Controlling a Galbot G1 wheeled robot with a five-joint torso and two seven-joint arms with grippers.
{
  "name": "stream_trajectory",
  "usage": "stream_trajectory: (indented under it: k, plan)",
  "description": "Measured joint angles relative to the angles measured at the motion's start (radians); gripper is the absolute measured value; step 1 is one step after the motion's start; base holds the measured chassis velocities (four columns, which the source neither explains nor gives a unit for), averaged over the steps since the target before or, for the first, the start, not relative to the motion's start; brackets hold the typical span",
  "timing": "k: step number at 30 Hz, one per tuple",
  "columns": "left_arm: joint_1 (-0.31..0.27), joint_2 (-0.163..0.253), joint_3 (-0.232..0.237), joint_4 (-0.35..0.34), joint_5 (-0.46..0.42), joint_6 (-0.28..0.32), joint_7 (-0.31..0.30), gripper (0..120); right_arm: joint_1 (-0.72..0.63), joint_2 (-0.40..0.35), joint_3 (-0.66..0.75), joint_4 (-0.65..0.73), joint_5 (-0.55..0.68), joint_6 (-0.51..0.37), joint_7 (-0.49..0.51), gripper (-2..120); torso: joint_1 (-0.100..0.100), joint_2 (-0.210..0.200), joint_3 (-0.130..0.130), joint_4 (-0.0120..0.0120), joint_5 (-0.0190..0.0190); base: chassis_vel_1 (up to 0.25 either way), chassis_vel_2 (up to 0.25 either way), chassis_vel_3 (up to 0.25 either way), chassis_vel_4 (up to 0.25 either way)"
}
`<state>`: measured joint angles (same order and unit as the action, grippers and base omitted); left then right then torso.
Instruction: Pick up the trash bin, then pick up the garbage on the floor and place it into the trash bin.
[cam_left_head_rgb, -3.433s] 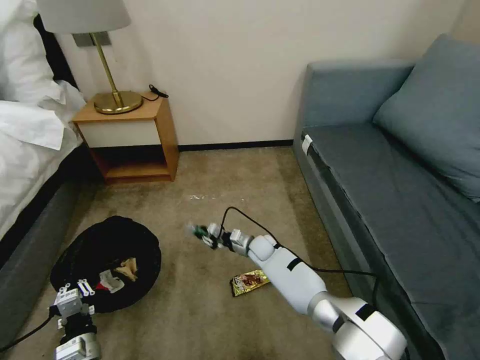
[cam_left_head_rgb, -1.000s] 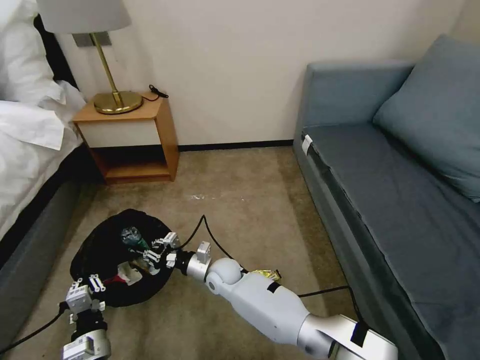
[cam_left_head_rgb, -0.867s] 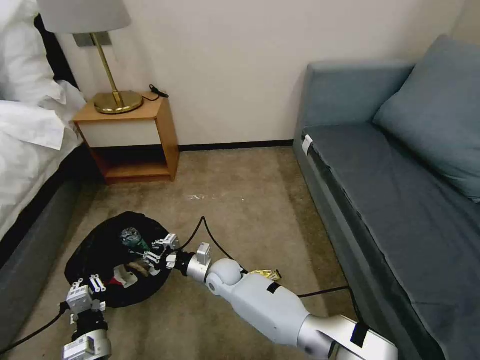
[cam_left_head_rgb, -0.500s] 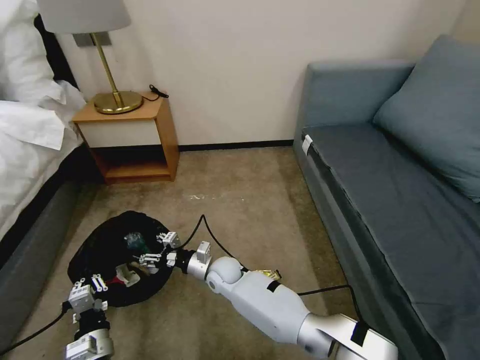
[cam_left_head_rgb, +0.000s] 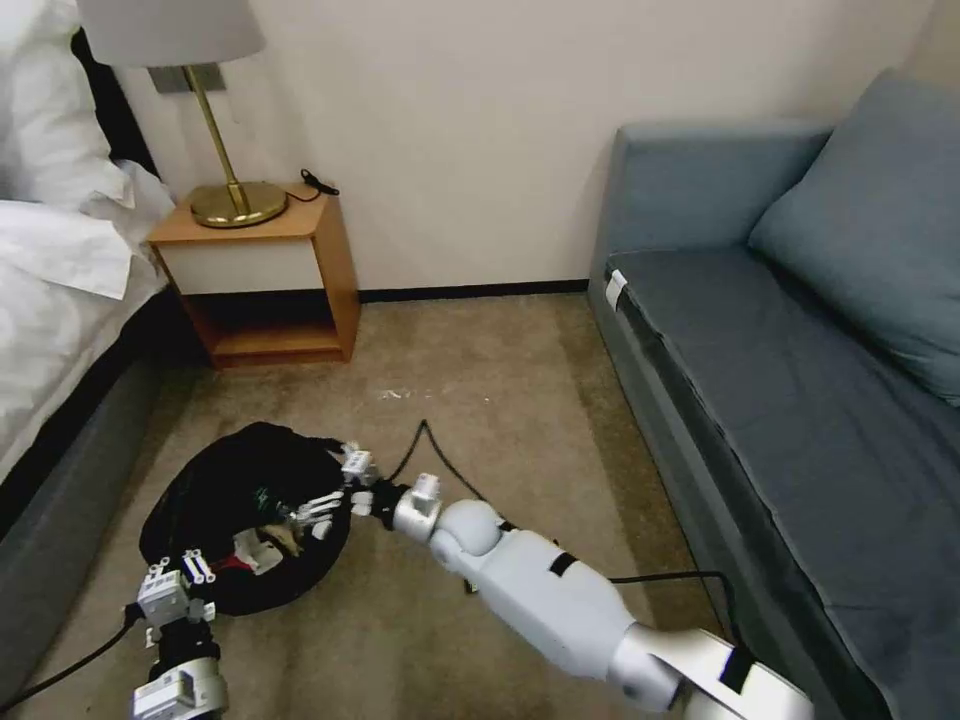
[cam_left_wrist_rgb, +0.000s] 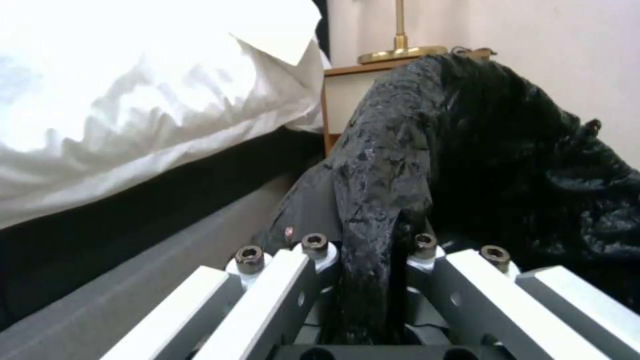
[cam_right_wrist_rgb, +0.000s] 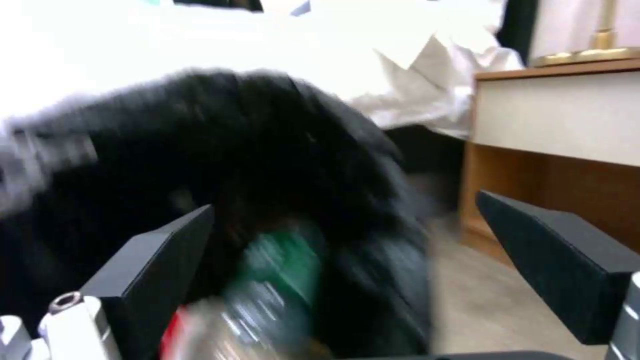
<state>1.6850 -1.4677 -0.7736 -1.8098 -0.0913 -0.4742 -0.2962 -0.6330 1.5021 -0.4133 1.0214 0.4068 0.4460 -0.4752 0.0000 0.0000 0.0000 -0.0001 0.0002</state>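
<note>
Left gripper (cam_left_head_rgb: 178, 588): fingers clamping the bag-lined rim of the bin (cam_left_head_rgb: 215, 478), holding it tilted, mouth facing the right arm.

Right gripper (cam_left_head_rgb: 335, 487): fingers spread wide and empty, hovering at the bin's mouth. Bottle (cam_right_wrist_rgb: 280, 270) lying just beyond the fingertips, inside the liner, beside a red-and-white wrapper (cam_left_head_rgb: 235, 553) and a tan paper (cam_left_head_rgb: 280, 535).

Risk, as judged: the spread fingers are sitting close to the loose liner; pulling out could be snagging the film and dragging litter back onto the carpet. The left grip is pinching mostly bag, so the bin could be slipping.

Surroundings: nightstand (cam_left_head_rgb: 262, 275) and lamp (cam_left_head_rgb: 215, 110) beyond the bin, bed (cam_left_head_rgb: 55, 300) on its far side, sofa (cam_left_head_rgb: 790, 340) behind the right arm. The arm's cable (cam_left_head_rgb: 425, 445) is trailing over the carpet.
</note>
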Motion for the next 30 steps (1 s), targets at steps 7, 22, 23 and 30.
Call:
stream_trajectory:
  k: [7, 22, 23, 30]
  plan:
    - [-0.003, -0.011, 0.005, -0.002, 0.029, 0.002, -0.004, 6, -0.028, -0.079, 0.029, -0.035, -0.297, 0.024, 0.224, 100, 0.0, 0.0, 0.0, 0.0001, 0.0, 0.0, 0.0, 0.0, 0.0]
    - [-0.008, -0.017, 0.008, 0.005, 0.05, 0.005, -0.005, 6, -0.12, -0.281, 0.049, 0.068, -0.504, -0.282, 0.195, 100, 0.0, 0.0, 0.0, 0.0001, 0.0, 0.0, 0.0, 0.0, 0.0]
    - [-0.008, -0.017, 0.008, 0.005, 0.05, 0.005, -0.005, 6, -0.12, -0.281, 0.049, 0.068, -0.504, -0.282, 0.195, 100, 0.0, 0.0, 0.0, 0.0001, 0.0, 0.0, 0.0, 0.0, 0.0]
    - [-0.017, -0.021, 0.011, 0.013, 0.053, 0.008, -0.005, 6, -0.134, -0.355, 0.071, 0.107, -0.446, -0.346, 0.042, 100, 0.0, 0.0, 0.0, 0.0, 0.0, 0.0, 0.0, 0.0, 0.0]
